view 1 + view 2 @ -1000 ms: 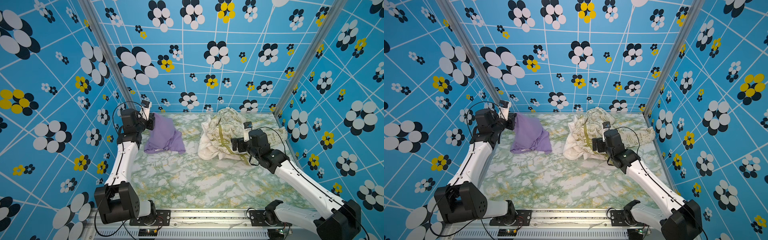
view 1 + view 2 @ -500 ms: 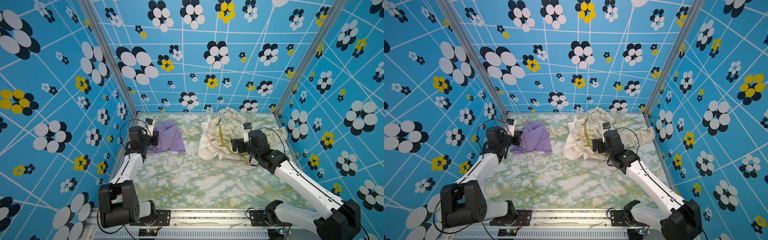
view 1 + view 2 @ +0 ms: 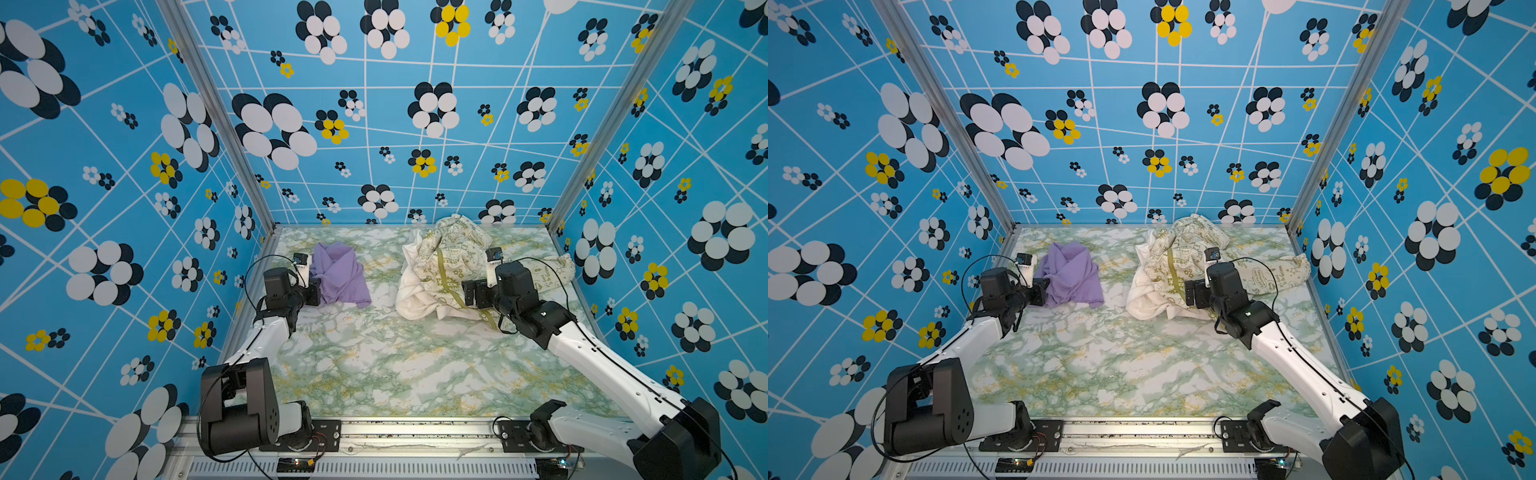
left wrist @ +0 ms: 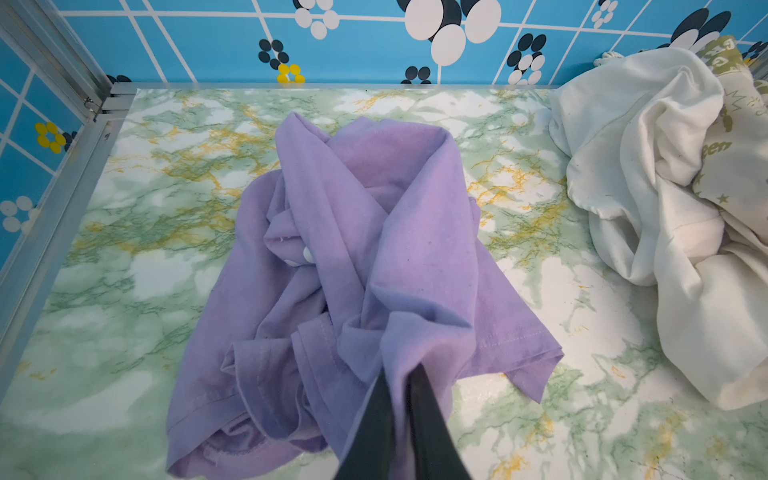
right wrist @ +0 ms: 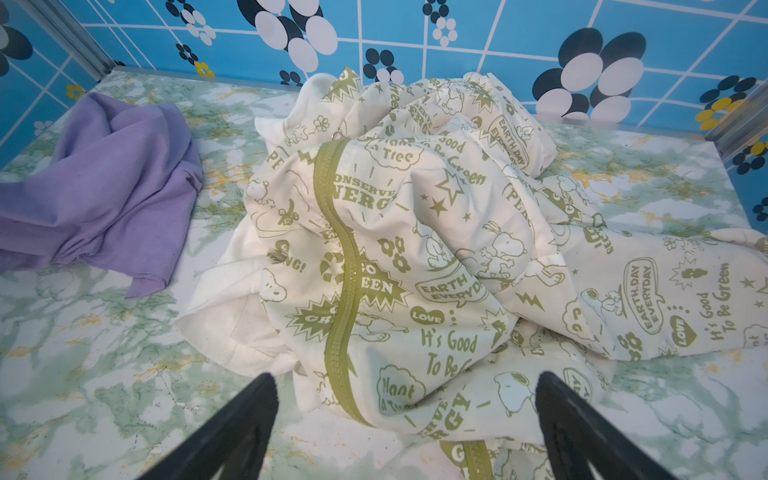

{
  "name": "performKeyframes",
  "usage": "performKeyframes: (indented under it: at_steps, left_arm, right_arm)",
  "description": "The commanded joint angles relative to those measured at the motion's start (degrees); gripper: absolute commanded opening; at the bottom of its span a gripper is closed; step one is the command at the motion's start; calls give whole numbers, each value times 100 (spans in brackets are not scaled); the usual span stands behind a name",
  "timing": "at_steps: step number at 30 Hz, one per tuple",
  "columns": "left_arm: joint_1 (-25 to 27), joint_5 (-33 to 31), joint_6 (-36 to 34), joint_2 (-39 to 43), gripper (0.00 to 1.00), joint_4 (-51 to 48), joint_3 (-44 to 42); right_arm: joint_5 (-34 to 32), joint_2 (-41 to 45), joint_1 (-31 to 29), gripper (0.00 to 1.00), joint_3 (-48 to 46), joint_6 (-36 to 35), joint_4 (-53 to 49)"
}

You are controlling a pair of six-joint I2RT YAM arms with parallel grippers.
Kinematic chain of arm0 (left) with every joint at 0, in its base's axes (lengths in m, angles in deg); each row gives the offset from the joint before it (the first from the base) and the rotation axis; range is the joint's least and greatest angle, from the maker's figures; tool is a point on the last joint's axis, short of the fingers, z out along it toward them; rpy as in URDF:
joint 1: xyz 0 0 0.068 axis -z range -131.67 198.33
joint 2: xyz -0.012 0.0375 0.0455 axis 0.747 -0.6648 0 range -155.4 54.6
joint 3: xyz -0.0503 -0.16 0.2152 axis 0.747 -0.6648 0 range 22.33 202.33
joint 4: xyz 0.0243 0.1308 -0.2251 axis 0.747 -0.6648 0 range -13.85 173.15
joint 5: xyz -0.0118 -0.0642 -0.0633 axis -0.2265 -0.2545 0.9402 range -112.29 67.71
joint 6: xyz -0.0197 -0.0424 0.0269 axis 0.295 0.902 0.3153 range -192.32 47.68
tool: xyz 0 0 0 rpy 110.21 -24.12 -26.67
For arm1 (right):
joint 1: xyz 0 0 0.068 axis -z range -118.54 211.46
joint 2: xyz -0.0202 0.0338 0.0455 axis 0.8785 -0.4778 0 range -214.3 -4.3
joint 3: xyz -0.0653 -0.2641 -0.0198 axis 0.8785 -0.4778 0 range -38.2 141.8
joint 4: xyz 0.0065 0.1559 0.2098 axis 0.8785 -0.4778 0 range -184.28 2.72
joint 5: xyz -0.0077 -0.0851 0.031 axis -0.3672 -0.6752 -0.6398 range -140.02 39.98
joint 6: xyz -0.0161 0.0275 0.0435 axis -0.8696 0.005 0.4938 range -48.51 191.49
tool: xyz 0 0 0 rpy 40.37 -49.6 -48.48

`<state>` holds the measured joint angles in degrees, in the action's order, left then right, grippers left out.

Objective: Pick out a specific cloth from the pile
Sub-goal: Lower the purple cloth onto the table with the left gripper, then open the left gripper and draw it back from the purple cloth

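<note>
1. Two arms are in my view, one at each side of the marbled table [image 3: 374, 365].
2. I see the left gripper [image 4: 401, 374] clenched on a fold of the cloth [image 4: 353, 257]; its two dark fingers [image 4: 370, 432] stand nearly together with lavender fabric pinched between them.
3. I find the cloth lying crumpled on the table at about 10 o'clock from the table's centre in both top views [image 3: 338, 274] [image 3: 1071, 274], well apart from the pile [image 3: 449, 270].
4. I see the right gripper [image 5: 405, 419] released, jaws spread wide (nothing between them but the near edge of the pile [image 5: 415, 257] below).
5. I place the pile at about 1 o'clock from the table's centre in a top view [image 3: 1183, 266]: a cream cloth [image 5: 457, 232] printed in olive green lies over a plain white cloth [image 4: 648, 166].
6. I note that the right gripper [image 3: 473, 293] sits at the pile's near right side.
</note>
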<state>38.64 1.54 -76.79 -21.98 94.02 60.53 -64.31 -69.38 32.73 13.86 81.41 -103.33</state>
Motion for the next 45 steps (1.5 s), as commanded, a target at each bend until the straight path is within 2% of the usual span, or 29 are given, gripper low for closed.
performKeyframes:
  at_steps: [1,3,6,8,11,16,18,22,32,39,45]
  left_arm:
    - [28,-31,202,134,17,184,-103]
    - [24,51,284,196,23,86,-63]
    - [27,133,431,441,39,-23,2]
    - [34,182,501,731,54,-83,58]
    - [38,213,576,1206,72,-251,228]
    - [79,127,643,1863,92,-494,633]
    - [98,150,727,1937,97,-464,741]
    - [217,295,1011,1785,99,-136,718]
    - [1182,227,1302,513,99,678,272]
    - [1210,99,1492,-430,99,1211,-80]
    - [994,153,1699,-678,99,1040,111]
  right_arm:
    - [-42,30,45,99,-48,74,-20]
    - [-40,22,47,99,-30,79,-29]
    - [-31,30,54,99,-11,55,-64]
    - [-29,39,52,99,6,41,-95]
    - [-29,76,61,99,7,11,-120]
    - [0,109,88,99,6,-24,-95]
    - [5,101,95,99,6,-24,-53]
    - [38,76,96,99,4,12,12]
    - [39,74,102,99,24,0,-44]
    - [79,39,113,99,-19,3,-69]
    - [102,-87,122,99,1,17,-190]
